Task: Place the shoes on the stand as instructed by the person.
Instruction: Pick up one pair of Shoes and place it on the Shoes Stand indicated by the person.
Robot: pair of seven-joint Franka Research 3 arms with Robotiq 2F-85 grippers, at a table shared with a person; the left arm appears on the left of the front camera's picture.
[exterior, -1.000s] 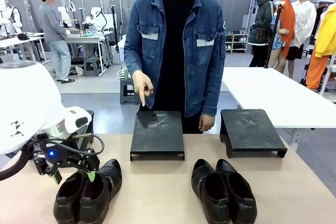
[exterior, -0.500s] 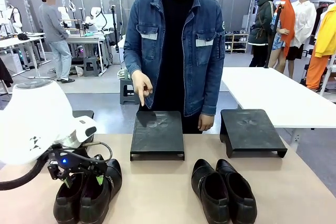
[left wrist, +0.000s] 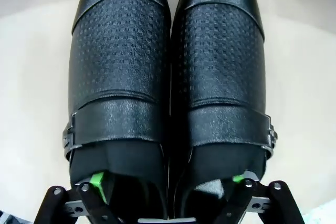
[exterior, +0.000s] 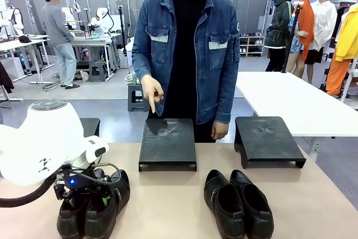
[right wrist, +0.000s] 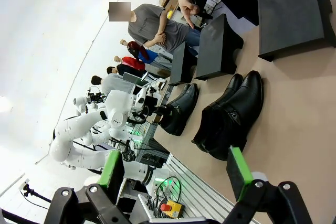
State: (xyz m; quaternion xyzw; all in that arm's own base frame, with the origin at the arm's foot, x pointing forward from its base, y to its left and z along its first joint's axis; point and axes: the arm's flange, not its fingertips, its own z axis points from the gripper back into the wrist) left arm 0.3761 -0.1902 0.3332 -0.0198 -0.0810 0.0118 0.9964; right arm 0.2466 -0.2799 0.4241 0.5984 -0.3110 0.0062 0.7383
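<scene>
Nothing had been set on the stand (exterior: 168,141) pointed at by the person's hand (exterior: 152,93). Both pairs were seen on the desk (exterior: 168,205). The left claw (left wrist: 168,179) was spread apart inside the left pair (left wrist: 123,66), unclamped. The right claw (right wrist: 174,170) was held apart, empty.

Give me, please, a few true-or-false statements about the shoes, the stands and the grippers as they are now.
1. The person's hand points down at the middle stand. True.
2. One pair of shoes sits on the right stand. False: the left pair and the right pair both lie on the table, in front of the stands.
3. The left gripper is at the left pair with its jaws spread, one finger at each shoe's opening. True.
4. The right gripper is shut on a shoe. False: its jaws are open with nothing between them, away from the shoes.
</scene>
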